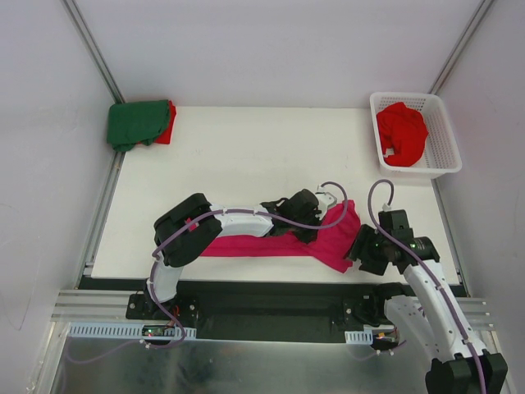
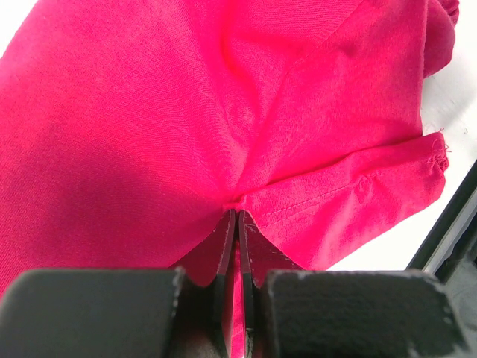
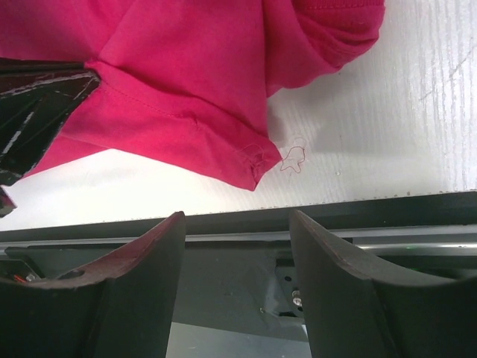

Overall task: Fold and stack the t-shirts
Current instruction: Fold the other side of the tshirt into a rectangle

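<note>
A magenta-pink t-shirt (image 1: 332, 238) lies stretched along the table's near edge. My left gripper (image 1: 316, 223) reaches over it and is shut on a pinch of its cloth (image 2: 283, 112) near a hem. My right gripper (image 1: 361, 250) is open and empty just off the shirt's right corner (image 3: 246, 160), over the table's front edge. A folded dark green t-shirt (image 1: 135, 123) lies on a red one (image 1: 168, 127) at the far left corner. Another red t-shirt (image 1: 402, 131) lies crumpled in the basket.
The white lattice basket (image 1: 447, 135) stands at the far right corner. The white table (image 1: 246, 156) ends in a black edge and metal rail (image 3: 402, 224) right under my right gripper. Grey walls close in on both sides.
</note>
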You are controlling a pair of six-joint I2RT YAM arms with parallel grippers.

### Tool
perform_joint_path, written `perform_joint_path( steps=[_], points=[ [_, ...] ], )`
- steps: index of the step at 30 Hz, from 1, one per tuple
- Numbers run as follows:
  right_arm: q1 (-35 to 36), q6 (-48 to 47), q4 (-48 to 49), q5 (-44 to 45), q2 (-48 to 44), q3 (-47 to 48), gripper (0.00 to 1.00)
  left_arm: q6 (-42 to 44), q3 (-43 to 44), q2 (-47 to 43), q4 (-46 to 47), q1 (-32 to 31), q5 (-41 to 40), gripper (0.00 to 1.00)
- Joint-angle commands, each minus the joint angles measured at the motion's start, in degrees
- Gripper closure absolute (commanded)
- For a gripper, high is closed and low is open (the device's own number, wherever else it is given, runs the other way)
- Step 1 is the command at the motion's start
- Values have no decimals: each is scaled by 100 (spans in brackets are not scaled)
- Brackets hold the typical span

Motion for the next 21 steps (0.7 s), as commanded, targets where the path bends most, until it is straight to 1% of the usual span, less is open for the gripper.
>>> perform_joint_path(
  steps=[1, 13, 21],
  points=[
    [81, 169, 333, 49, 96, -192, 39, 40, 65, -112, -72, 2, -35, 100],
    [152, 240, 826, 286, 466, -378, 40, 48, 21, -130, -72, 20, -62, 100],
    [196, 196, 1169, 365, 835, -483, 42, 31, -58, -191, -72, 37, -105, 100]
  ],
)
